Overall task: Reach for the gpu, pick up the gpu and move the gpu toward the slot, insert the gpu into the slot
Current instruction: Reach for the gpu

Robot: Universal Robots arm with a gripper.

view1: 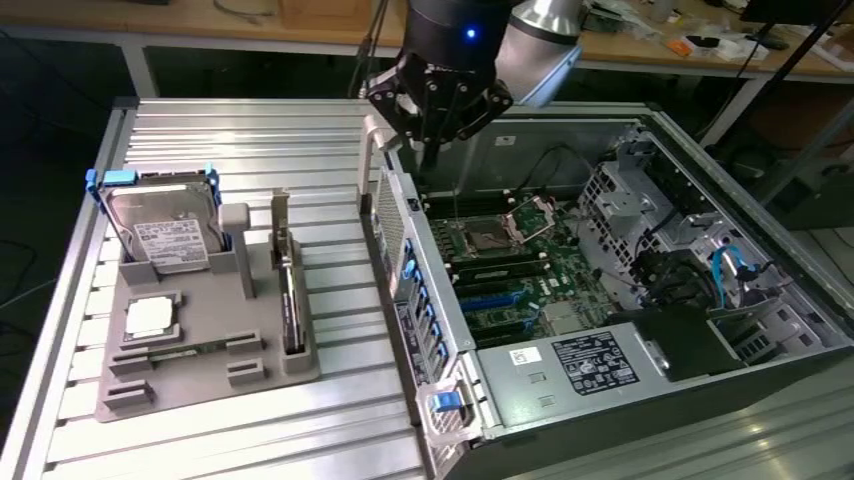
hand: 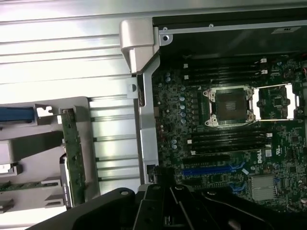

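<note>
A ribbed metal counter (view1: 240,140) carries everything. On it, at 3 o'clock in the exterior view, lies an open computer case (view1: 424,300). The green motherboard (view1: 534,265) inside it faces up. The robot arm (view1: 541,40) comes in from 12 o'clock and hangs over the case's 11 o'clock corner. At 9 o'clock, well apart from the case, sits a grey holder tray (view1: 200,375). In the tray a hard drive (view1: 167,235) stands at the far end.

The graphics card (view1: 286,290) stands on its long edge in a groove along the tray's case-side edge. Its metal bracket is at the 12 o'clock end. Nothing touches it. The blue slot (view1: 491,298) lies bare on the motherboard, near the case wall that faces the tray. A small square processor chip (view1: 150,318) rests flat in the tray.

The gripper (view1: 430,148) is clenched and holds nothing. It points down over the case rim.

This looks like the reach, the first step, with the pick not yet made. From the gripper, the card lies at about 7 o'clock. Taking the card calls for the gripper to cross to the tray, spread wide enough to straddle the thin upper edge, and line up with the card's length. A skewed grip could wedge the card against the groove.
</note>
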